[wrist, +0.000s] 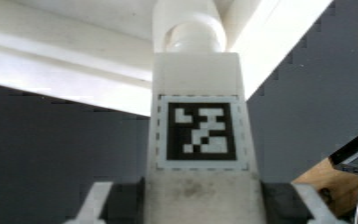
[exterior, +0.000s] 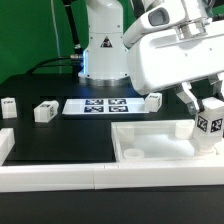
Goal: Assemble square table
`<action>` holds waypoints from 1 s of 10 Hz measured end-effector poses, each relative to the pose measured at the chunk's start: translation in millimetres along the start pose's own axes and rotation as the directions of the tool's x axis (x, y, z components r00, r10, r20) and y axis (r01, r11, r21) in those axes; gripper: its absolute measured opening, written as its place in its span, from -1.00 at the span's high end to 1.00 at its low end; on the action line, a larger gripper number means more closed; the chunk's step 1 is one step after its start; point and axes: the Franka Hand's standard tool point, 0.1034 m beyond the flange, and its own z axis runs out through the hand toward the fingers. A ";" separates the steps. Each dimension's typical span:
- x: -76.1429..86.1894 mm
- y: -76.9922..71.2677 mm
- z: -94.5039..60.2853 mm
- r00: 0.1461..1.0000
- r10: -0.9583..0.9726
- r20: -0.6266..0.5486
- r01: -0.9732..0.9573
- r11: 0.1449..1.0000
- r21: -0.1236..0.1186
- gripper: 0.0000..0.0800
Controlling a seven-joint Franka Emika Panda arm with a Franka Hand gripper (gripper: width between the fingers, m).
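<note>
The square table top point(exterior: 150, 140) lies white and rimmed at the front of the exterior view's right. My gripper point(exterior: 205, 108) is above its right corner, around an upright tagged white leg point(exterior: 208, 126). In the wrist view the leg point(wrist: 201, 120) runs between my fingers point(wrist: 98, 200), its rounded end point(wrist: 194, 35) against the white top point(wrist: 69, 70). A dark finger shows on each side of the leg, and the jaws are closed on it. Three more legs lie loose on the table: one point(exterior: 8, 107), another point(exterior: 45, 112), a third point(exterior: 152, 100).
The marker board point(exterior: 100, 105) lies flat in the middle. The long white border wall point(exterior: 60, 178) runs along the front edge. The arm's base point(exterior: 103, 50) stands at the back.
</note>
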 end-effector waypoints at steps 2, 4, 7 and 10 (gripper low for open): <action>-0.1 -0.3 0.2 1.000 0.000 0.000 0.000 1.000 0.000 0.27; -0.2 -0.3 0.2 1.000 0.000 0.001 0.000 1.000 0.001 -0.11; -0.3 -0.3 0.3 1.000 0.000 0.001 0.000 1.000 0.001 -0.58; -0.3 -0.3 0.4 1.000 0.000 0.001 0.000 1.000 0.001 -0.62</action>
